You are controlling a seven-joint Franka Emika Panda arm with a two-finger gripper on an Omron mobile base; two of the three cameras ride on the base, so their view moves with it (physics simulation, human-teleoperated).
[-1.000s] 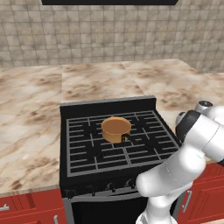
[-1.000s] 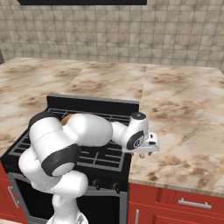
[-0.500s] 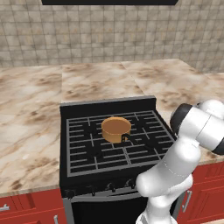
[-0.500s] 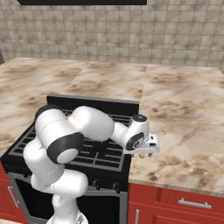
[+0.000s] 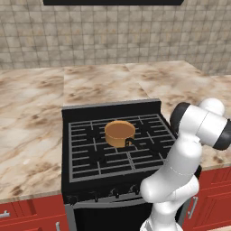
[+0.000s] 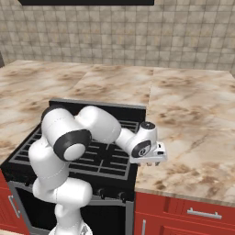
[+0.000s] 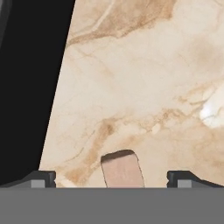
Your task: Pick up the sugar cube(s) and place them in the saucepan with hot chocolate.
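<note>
A marble counter [image 5: 31, 135] surrounds the black stove [image 5: 117, 149], and the saucepan [image 5: 119, 133] stands mid-frame on the grates in the left base view. In the hand view the stove fills the left edge, and at bottom centre a pinkish-tan block [image 7: 122, 170] — probably the sugar cube, cut off below — lies on the counter. The gripper [image 7: 112, 178] hangs over it with jaws spread wide, holding nothing — whether the tips touch the counter is unclear.

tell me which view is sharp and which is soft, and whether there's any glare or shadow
Left base view: even light, crisp stove grates, no glare. Right base view: the same flat light. Hand view: soft, blurry marble counter, a pale bright patch at right, a thin dark shadow edging the pinkish block.
</note>
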